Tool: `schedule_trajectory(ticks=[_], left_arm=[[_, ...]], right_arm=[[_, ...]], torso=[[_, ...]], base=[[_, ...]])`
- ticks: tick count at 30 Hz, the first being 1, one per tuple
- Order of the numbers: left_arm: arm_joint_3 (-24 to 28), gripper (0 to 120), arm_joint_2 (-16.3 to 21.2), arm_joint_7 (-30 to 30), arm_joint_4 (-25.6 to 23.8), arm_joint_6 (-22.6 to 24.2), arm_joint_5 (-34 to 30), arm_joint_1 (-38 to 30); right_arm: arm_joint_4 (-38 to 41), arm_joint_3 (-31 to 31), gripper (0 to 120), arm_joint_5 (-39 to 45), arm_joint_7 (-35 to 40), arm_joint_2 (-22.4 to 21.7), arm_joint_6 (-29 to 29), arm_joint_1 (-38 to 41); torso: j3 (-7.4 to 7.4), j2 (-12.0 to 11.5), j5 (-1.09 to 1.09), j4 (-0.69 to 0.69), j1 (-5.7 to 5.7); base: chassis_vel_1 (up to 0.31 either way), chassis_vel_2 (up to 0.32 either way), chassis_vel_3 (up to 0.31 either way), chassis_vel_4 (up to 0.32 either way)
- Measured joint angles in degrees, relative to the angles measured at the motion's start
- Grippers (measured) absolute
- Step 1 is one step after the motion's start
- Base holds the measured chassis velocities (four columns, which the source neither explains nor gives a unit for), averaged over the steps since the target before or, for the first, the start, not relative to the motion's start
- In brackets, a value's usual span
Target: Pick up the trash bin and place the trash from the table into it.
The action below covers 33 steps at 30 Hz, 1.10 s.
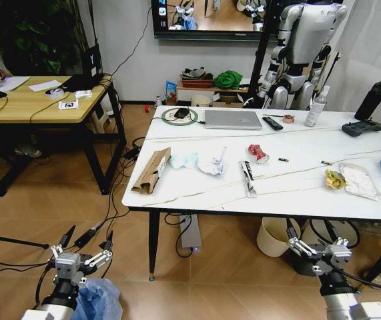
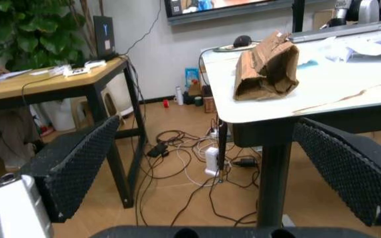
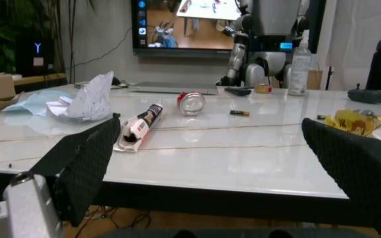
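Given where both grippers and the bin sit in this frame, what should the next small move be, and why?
Probably lower the left gripper onto the trash bin, the blue-bagged one low beside that arm. Both grippers, right gripper included, hang open and empty short of the table, and the trash, such as the brown cardboard and red can, lies untouched on top, so securing the bin looks like the first step.

Bright, even indoor light, soft shadows under bench. Glossy top mirrors clutter in right wrist view. Wrist views soft; near pads blurred. Head view sharp, edges slightly bowed.
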Motion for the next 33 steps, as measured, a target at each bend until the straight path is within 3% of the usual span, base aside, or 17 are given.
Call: schedule_trajectory(ticks=[33], left_arm=[[0.20,100,-0.74,-0.02,-0.07,0.09,0.57,-0.08]], right_arm=[[-0.08,-0.09,100,0.00,0.00,0.28,-0.21,0.34]], torso=[[-5.02,-9.03,0.00,0.00,-3.99]], base=[[0.000,0.000,0.000,0.000]])
